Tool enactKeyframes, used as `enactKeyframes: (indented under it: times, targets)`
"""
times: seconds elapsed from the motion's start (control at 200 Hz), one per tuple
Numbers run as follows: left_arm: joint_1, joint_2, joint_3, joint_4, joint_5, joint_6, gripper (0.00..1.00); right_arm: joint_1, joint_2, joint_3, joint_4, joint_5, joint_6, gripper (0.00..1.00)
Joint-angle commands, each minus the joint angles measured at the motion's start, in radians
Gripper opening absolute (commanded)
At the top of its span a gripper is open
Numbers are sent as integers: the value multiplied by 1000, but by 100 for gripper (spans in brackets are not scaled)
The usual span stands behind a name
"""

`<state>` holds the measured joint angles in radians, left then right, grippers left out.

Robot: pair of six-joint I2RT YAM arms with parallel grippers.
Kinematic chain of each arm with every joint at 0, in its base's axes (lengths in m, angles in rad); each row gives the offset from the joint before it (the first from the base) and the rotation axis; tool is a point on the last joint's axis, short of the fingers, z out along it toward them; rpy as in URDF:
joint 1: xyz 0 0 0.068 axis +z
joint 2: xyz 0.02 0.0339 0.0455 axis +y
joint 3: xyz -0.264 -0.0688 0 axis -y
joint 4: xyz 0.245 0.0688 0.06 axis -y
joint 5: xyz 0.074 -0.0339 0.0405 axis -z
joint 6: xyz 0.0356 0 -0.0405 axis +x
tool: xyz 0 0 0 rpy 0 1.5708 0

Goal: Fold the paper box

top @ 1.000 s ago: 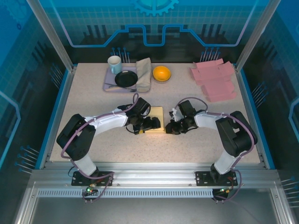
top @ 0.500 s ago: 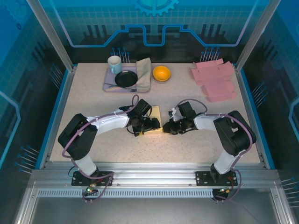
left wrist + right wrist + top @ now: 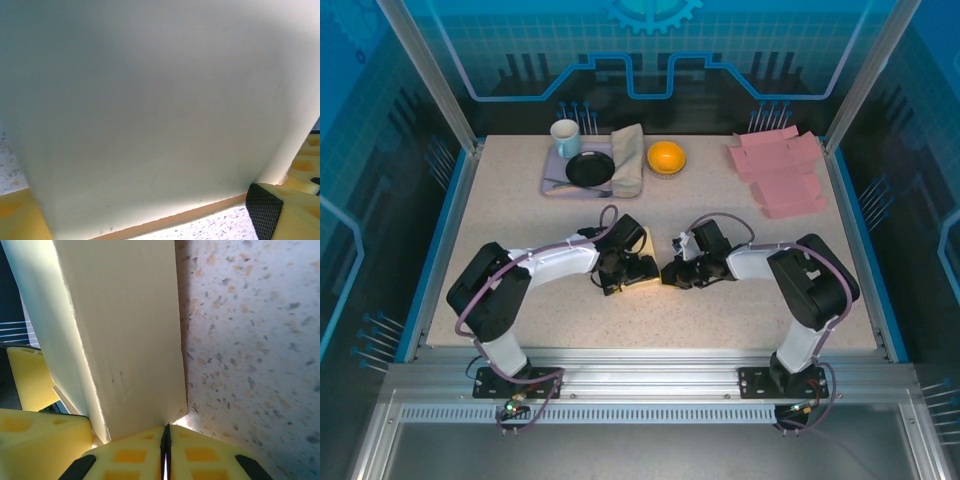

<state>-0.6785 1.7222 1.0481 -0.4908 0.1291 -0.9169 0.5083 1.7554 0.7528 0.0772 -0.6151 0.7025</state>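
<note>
**While a wall goes up: paper box, mid-fold**

Since the paper box (image 3: 647, 246) sits at the middle of the counter (image 3: 510, 215), somewhat nearer its near edge, it is worked from both sides at once.

Left jaws: spread wide. Yellow pads (image 3: 292, 220) sit at the lower corners of the left wrist view, with a pale panel (image 3: 150, 110) between them.

Right jaws: clenched. The tips (image 3: 135, 460) meet right at the lower corner of an upright panel (image 3: 125, 340).

Step in hand, by my reading: standing a side wall up along its crease.

To do it well:
- Push low with the right tips, close to the crease, slow and square to the wall, so the card hinges rather than buckles.
- Brace the opposite side with the left jaws so the box cannot skid across the counter.
- Back off only once the wall stands by itself.

Not resolved:
- Whether the left pads actually press on the panel.
- Whether any card is nipped between the right tips.
- Flaps and tabs, too small and too covered to make out from above.
- The box outline, cut off in both wrist views.
</note>
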Motion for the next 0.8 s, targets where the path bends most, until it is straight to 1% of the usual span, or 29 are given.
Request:
enactKeyframes:
  times: [0.0,0.135,0.295,0.535,0.62,0.7,0.79]
  targets:
    - [-46,43,64,139,78,29,91,89,9,64,61,-213,-82,12]
    - [-29,37,69,105,54,56,91,73,1,65,-11,-181,-127,13]
    - [23,27,61,80,53,94,91,32,-18,37,-37,-130,-113,13]
    - [97,-22,57,26,44,147,91,-5,-109,0,-83,-35,-123,15]
    - [120,-57,54,-4,24,159,91,-18,-152,6,-148,21,-155,16]
    - [134,-103,48,-46,-13,164,91,-30,-197,29,-237,103,-206,18]
    - [134,-157,28,-82,-48,142,91,-50,-233,80,-323,190,-273,25]
